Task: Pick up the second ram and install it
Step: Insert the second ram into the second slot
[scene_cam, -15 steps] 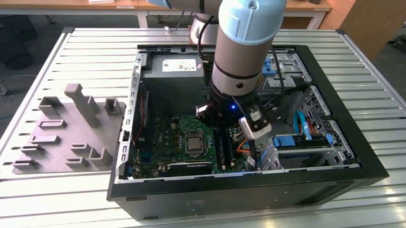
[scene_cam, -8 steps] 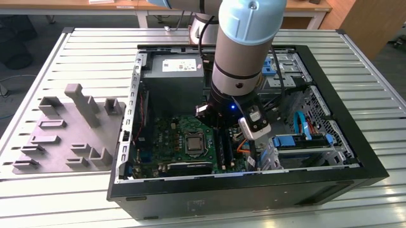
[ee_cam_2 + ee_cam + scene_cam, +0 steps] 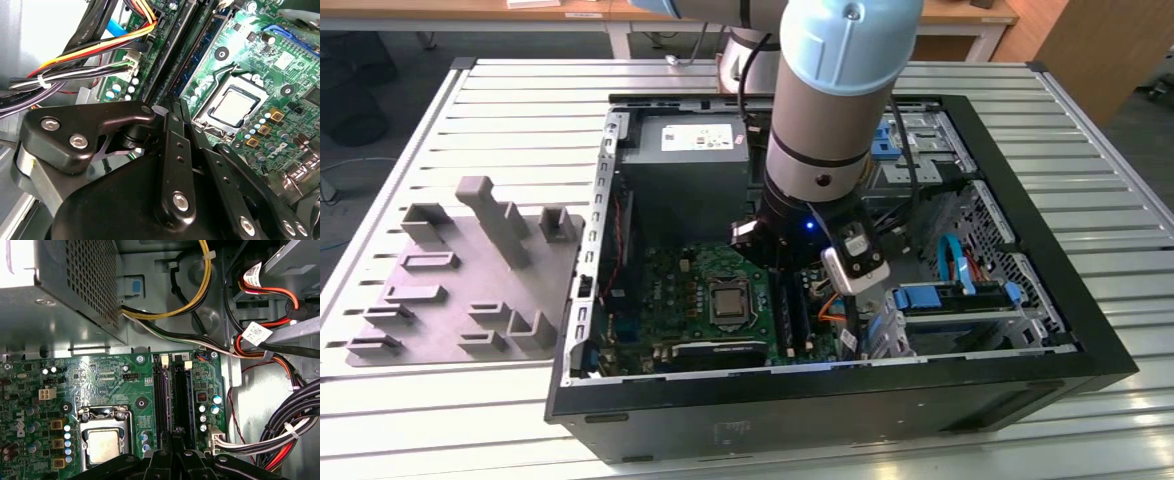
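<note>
Blue-green second ram [image 3: 183, 400], long axis along black slots [image 3: 161, 400]

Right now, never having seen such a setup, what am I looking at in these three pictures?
A robot arm reaches down into an open computer case lying on a slatted metal table. A grey block with posts sits at the exterior view's left. That picture comes from a camera off the arm. The other two come from cameras on its wrist. Both show the black pincer over the long memory slots on the green motherboard. Whether it holds anything, I cannot tell.
</note>
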Available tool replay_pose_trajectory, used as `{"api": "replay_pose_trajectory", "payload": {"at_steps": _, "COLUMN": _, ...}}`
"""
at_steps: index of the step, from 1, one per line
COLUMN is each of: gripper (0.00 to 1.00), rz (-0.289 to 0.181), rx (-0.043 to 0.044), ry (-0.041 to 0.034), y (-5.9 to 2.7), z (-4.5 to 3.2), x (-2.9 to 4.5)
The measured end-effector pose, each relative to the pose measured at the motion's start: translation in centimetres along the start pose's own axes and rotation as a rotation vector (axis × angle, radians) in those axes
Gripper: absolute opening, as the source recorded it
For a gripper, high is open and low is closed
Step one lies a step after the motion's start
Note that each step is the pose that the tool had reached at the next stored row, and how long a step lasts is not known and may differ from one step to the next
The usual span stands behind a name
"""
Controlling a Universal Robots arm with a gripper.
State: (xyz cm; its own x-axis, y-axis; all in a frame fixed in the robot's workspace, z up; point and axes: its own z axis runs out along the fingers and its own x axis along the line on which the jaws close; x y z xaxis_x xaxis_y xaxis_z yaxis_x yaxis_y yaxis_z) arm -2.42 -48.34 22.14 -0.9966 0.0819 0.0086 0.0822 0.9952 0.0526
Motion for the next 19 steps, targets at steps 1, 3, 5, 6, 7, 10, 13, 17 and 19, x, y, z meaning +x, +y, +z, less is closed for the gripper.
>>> {"api": "replay_pose_trajectory", "payload": {"at_steps": 1, "gripper": 0.12, "rz": 0.000, "rx": -0.0030, "ry": 0.0002, "y": 0.01, "z": -0.01, "x": 0.00}}
{"api": "replay_pose_trajectory", "payload": {"at_steps": 3, "gripper": 0.12, "rz": 0.000, "rx": -0.0068, "ry": 0.0004, "y": 0.01, "z": -0.05, "x": 0.00}}
{"api": "replay_pose_trajectory", "payload": {"at_steps": 5, "gripper": 0.12, "rz": 0.000, "rx": -0.0082, "ry": 0.0005, "y": 0.02, "z": -0.08, "x": 0.00}}
{"api": "replay_pose_trajectory", "payload": {"at_steps": 6, "gripper": 0.12, "rz": 0.000, "rx": -0.0083, "ry": 0.0006, "y": 0.02, "z": -0.09, "x": 0.00}}
{"api": "replay_pose_trajectory", "payload": {"at_steps": 7, "gripper": 0.12, "rz": 0.000, "rx": -0.0083, "ry": 0.0006, "y": 0.01, "z": -0.10, "x": 0.00}}
{"api": "replay_pose_trajectory", "payload": {"at_steps": 10, "gripper": 0.12, "rz": 0.000, "rx": -0.0080, "ry": 0.0007, "y": 0.01, "z": -0.11, "x": 0.00}}
{"api": "replay_pose_trajectory", "payload": {"at_steps": 13, "gripper": 0.12, "rz": 0.000, "rx": -0.0077, "ry": 0.0006, "y": 0.00, "z": -0.12, "x": 0.07}}
{"api": "replay_pose_trajectory", "payload": {"at_steps": 17, "gripper": 0.12, "rz": 0.000, "rx": -0.0079, "ry": -0.0008, "y": -0.04, "z": -0.11, "x": 0.35}}
{"api": "replay_pose_trajectory", "payload": {"at_steps": 19, "gripper": 0.12, "rz": -0.001, "rx": -0.0080, "ry": -0.0009, "y": -0.04, "z": -0.11, "x": 0.36}}
